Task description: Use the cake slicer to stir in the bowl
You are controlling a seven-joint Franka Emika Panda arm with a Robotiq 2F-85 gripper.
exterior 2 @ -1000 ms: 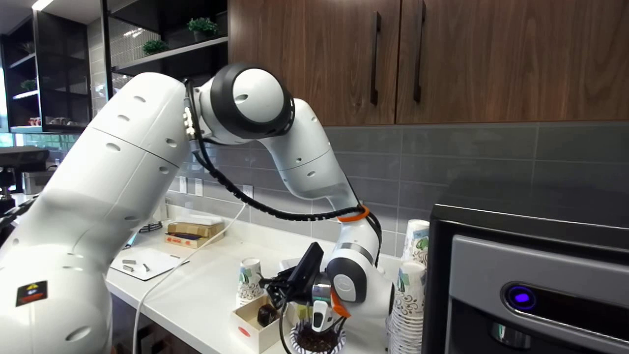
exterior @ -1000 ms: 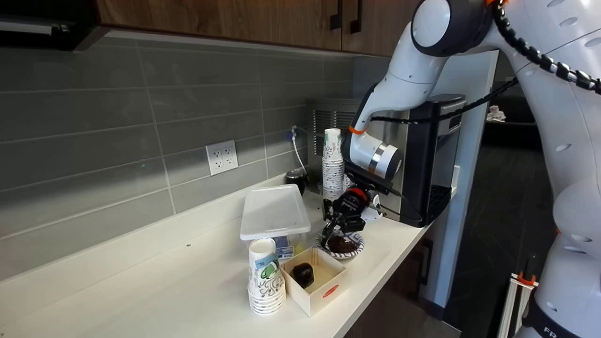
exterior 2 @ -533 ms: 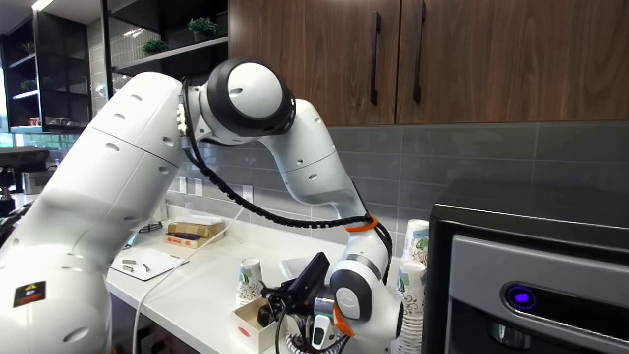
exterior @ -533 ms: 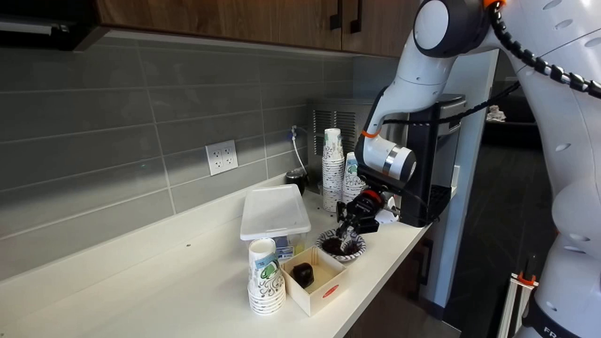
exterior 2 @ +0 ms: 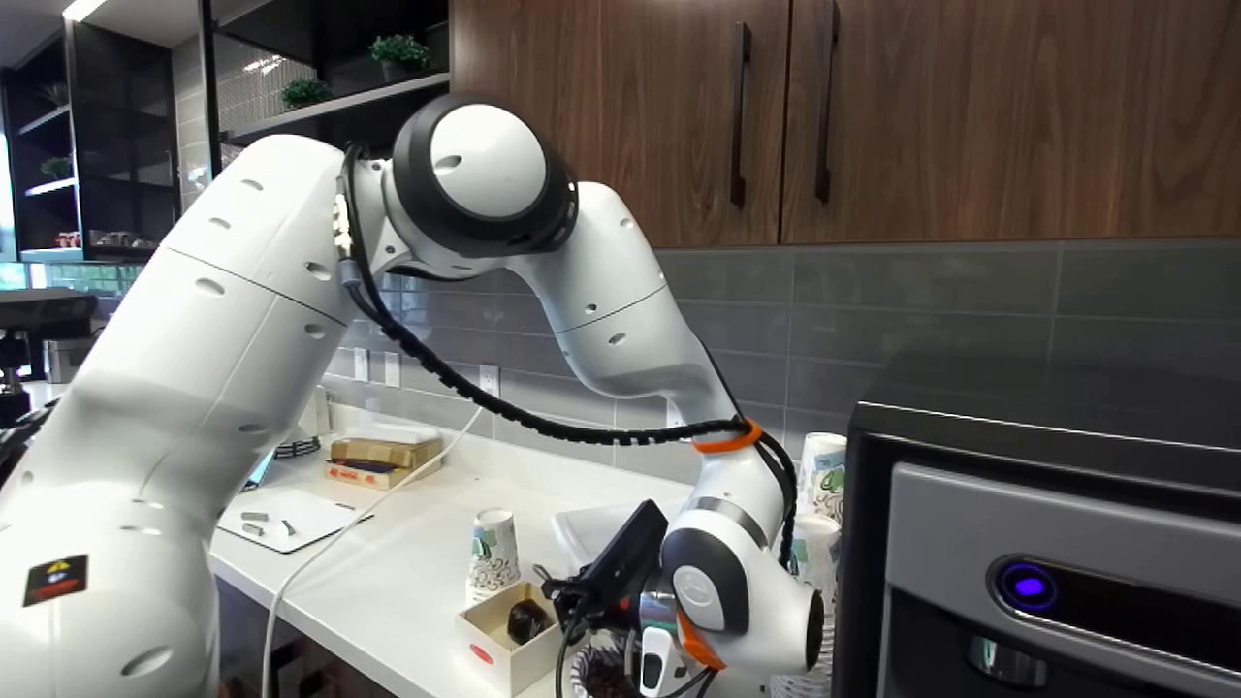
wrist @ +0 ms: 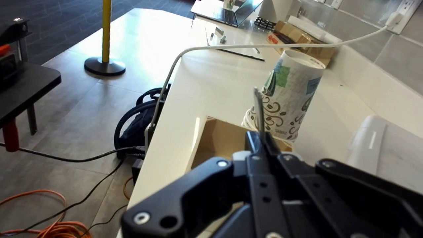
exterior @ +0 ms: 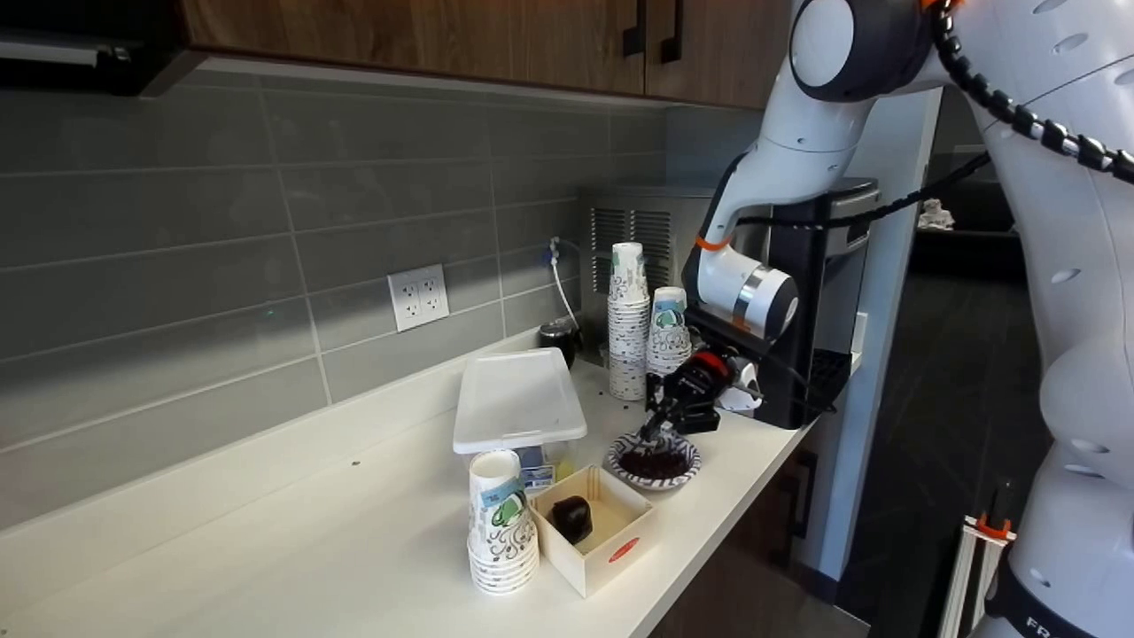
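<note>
The bowl (exterior: 656,484) is round with a dark patterned rim and dark brown contents. It stands on the counter behind the wooden box and is partly hidden in an exterior view (exterior 2: 584,669). My gripper (exterior: 664,424) is over the bowl's far side, tilted downward. In the wrist view the gripper (wrist: 261,137) is shut on the cake slicer (wrist: 259,112), whose thin metal end sticks up between the fingertips. The slicer's lower end shows as a blurred silvery shape (exterior: 654,432) at the bowl's far rim; I cannot tell how deep it reaches.
An open wooden box (exterior: 625,536) with a dark object (exterior: 571,519) stands beside the bowl. A cup stack (exterior: 501,532) and a lidded plastic container (exterior: 519,403) are close by. Taller cup stacks (exterior: 628,346) and a black machine (exterior: 811,310) stand behind the arm.
In an exterior view the gripper has moved right and toward the bowl's far side with the slicer. The bowl has shifted slightly right. The arm's elbow has moved a little too.
</note>
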